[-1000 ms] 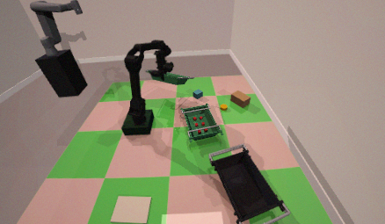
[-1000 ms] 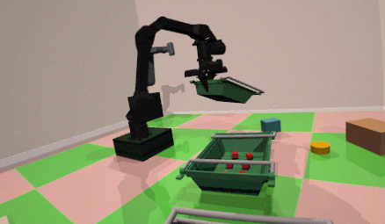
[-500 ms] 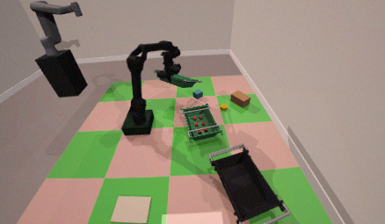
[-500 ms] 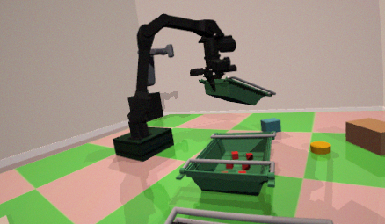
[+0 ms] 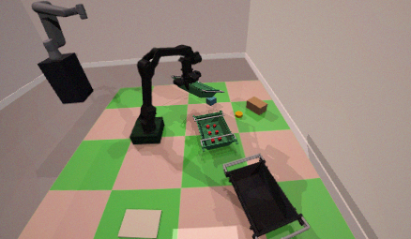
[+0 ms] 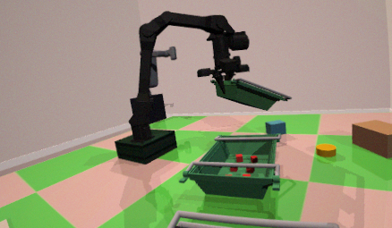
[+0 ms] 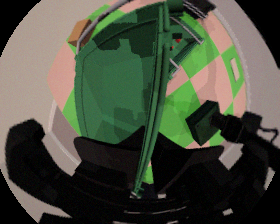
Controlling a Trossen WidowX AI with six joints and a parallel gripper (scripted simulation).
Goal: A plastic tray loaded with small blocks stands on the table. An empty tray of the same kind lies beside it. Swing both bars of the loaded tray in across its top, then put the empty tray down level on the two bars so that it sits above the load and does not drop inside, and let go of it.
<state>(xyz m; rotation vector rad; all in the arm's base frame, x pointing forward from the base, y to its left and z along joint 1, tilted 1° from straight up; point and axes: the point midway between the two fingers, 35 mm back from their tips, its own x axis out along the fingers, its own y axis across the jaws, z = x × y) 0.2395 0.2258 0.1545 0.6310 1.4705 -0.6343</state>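
The loaded green tray (image 5: 219, 146) (image 6: 237, 187) stands on the table with small red blocks inside. Its far wire bar (image 5: 209, 117) (image 6: 248, 139) and near wire bar (image 5: 218, 137) (image 6: 233, 164) both lie across its top, each near one end. My gripper (image 6: 225, 85) (image 7: 146, 128) is shut on the rim of the empty green tray (image 5: 202, 89) (image 6: 251, 97) (image 7: 113, 75). That tray hangs in the air above and behind the loaded tray, tilted, its end away from the fingers lower. The fingertips are small and dark in the top view.
A large black tray (image 5: 258, 198) with grey bars stands in front. A blue block (image 5: 211, 101) (image 6: 276, 127), an orange disc (image 5: 238, 114) (image 6: 326, 150) and a brown box (image 5: 256, 105) (image 6: 375, 137) lie behind and right. A beige slab (image 5: 140, 223) lies front left.
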